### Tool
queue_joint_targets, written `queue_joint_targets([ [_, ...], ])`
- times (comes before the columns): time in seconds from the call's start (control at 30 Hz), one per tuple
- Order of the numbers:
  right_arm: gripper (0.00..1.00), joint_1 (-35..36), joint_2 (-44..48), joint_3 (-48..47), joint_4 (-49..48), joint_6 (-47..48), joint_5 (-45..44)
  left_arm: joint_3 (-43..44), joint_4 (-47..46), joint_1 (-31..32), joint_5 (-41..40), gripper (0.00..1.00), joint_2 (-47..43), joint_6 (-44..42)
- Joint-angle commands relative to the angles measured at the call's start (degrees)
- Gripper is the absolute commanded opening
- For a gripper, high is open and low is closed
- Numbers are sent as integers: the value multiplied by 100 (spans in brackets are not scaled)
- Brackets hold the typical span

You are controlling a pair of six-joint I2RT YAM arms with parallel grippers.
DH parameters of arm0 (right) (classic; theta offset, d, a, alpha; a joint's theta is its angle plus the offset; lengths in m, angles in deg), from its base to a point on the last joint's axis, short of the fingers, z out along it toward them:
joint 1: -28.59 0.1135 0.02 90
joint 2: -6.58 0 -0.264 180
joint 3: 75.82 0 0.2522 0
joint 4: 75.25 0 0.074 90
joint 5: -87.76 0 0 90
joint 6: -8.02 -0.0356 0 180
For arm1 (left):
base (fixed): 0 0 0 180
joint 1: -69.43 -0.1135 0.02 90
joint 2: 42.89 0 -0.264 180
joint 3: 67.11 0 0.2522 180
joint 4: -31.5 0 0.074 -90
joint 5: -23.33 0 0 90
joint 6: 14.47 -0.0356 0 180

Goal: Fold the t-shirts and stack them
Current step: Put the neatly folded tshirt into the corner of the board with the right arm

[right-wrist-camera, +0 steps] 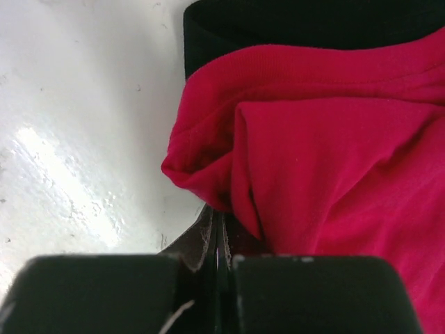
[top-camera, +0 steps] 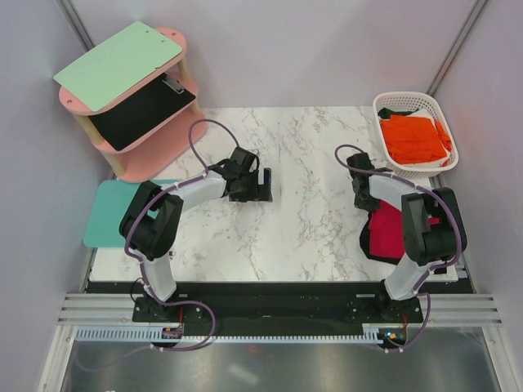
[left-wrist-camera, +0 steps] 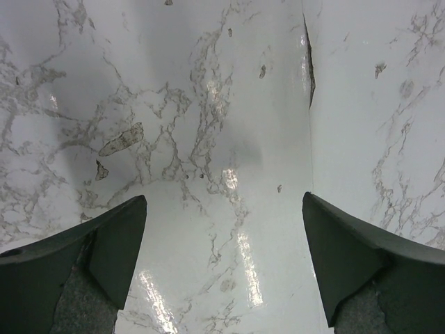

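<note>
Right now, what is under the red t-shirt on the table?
A black t-shirt: its edge shows past the red t-shirt. How far it runs beneath, and anything else below, is covered.

A marble-patterned table [top-camera: 302, 163] fills mid-frame. Upper right sits a white lattice basket [top-camera: 409, 95]. Upper left, a pink two-tier shelf [top-camera: 159, 151] holds a mint-green board [top-camera: 114, 65] above a black clipboard [top-camera: 139, 110]. A teal mat [top-camera: 106, 212] lies at left.

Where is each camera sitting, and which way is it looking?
Top external: above and behind the arms, looking down at the table; both arms show.
Left wrist: on the left arm, facing bare marble; the left gripper shows, open.
Right wrist: on the right arm, facing the red shirt on the black shirt; the right gripper shows, shut.
Shared: top and right wrist both see the red shirt.
</note>
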Motion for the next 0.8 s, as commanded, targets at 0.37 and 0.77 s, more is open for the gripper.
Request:
queue_joint_targets([
  [0.37, 0, 641, 770, 722, 84, -166, 830, 362, 63, -46, 50, 100, -125, -207],
  [0.77, 73, 957, 1341, -68, -785, 325, 1120, 274, 107, -107, -204, 100, -380, -497],
])
